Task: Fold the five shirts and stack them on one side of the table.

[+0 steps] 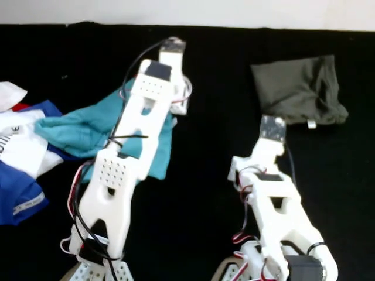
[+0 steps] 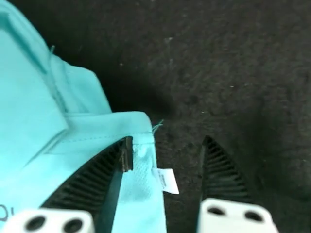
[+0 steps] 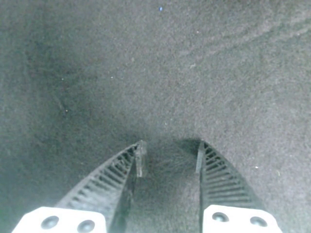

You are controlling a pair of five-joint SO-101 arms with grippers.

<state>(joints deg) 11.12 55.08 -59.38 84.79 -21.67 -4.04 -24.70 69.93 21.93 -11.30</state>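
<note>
Tag [image 2: 165, 180] on teal shirt [image 2: 39, 121] lies between spread left jaws in wrist view.

It looked like a robotics lab: two white plastic arms [image 1: 126, 170] with exposed wiring stood at a black felt-covered counter [image 1: 211, 93] before a plain white wall [image 1: 234, 12].

1. My left pincer [image 2: 167, 145] hangs with jaws apart. The teal shirt [image 2: 53, 141] crowds one jaw, and bare black worktop [image 2: 233, 63] opens off the other.
2. My right pincer [image 3: 170, 155], jaws parted too, has bare worktop under it and ahead.
3. Between my two arms, a broad strip of bare worktop runs to the far edge.
4. Far right, a folded olive shirt [image 1: 302, 88] lies just past my right pincer and blocks that corner.
5. On the left edge, white-and-blue shirts [image 1: 20, 158] are heaped against the teal one, so it's tight there.
</note>
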